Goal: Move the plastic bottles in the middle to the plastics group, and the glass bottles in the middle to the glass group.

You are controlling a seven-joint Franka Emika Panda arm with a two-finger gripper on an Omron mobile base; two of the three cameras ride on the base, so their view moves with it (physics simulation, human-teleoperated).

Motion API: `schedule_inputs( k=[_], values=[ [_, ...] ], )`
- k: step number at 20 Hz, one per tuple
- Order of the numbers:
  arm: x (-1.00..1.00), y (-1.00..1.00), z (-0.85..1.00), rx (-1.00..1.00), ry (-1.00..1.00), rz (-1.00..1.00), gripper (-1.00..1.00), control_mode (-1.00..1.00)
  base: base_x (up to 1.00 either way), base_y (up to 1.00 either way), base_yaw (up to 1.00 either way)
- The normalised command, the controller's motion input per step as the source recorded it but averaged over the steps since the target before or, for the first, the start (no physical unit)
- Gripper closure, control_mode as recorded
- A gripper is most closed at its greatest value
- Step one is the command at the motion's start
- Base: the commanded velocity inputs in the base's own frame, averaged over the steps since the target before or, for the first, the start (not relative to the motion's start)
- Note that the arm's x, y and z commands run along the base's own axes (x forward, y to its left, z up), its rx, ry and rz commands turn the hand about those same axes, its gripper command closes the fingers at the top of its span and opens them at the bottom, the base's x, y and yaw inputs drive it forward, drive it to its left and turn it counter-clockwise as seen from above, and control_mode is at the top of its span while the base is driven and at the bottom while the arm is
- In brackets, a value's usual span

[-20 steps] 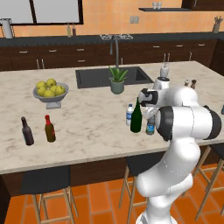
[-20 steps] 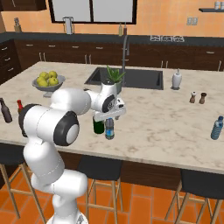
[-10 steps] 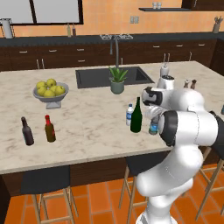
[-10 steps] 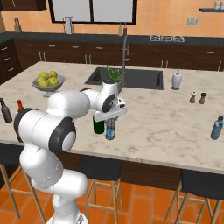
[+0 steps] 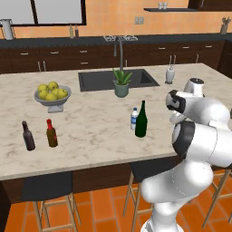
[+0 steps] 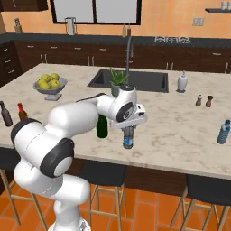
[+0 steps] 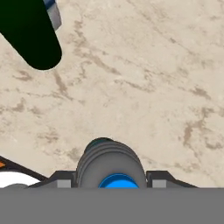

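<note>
Counter (image 5: 90,131): matt beige marble-look stone w/ brown veins. Green bottle (image 5: 141,120): dark glossy glass. Blue bottle (image 6: 128,137): clear-bluish plastic, ribbed. Sink (image 5: 99,81): dark matt. Fruit bowl (image 5: 52,103): grey metal-look, at counter's 10 o'clock.

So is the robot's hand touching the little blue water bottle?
Touching. In the hand view the gripper has a finger tight on each side of the blue water bottle. The right base view shows that bottle hanging from the hand, above the counter.
</note>
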Motion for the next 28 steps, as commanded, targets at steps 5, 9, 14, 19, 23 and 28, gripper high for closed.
schedule_inputs(
  k=[5, 9, 14, 19, 23, 28],
  values=[
    [0.0, -0.95, 0.23, 0.0, 0.0, -0.04, 1.0, -1.0, 0.0, 0.0, 0.0],
    [-0.01, -0.9, 0.41, 0.0, 0.0, -0.02, 1.0, -1.0, 0.0, 0.0, 0.0],
    [0.0, -0.76, 0.22, -0.07, -0.06, -0.03, 1.0, -1.0, 0.0, 0.0, 0.0],
    [-0.03, -0.46, 0.02, -0.13, -0.01, -0.02, 1.0, -1.0, 0.0, 0.0, 0.0],
    [0.0, -0.43, 0.0, -0.16, 0.0, -0.03, 1.0, -1.0, 0.0, 0.0, 0.0],
    [0.0, -0.48, 0.03, -0.11, 0.0, -0.05, 1.0, -1.0, 0.0, 0.0, 0.0]
  ],
)
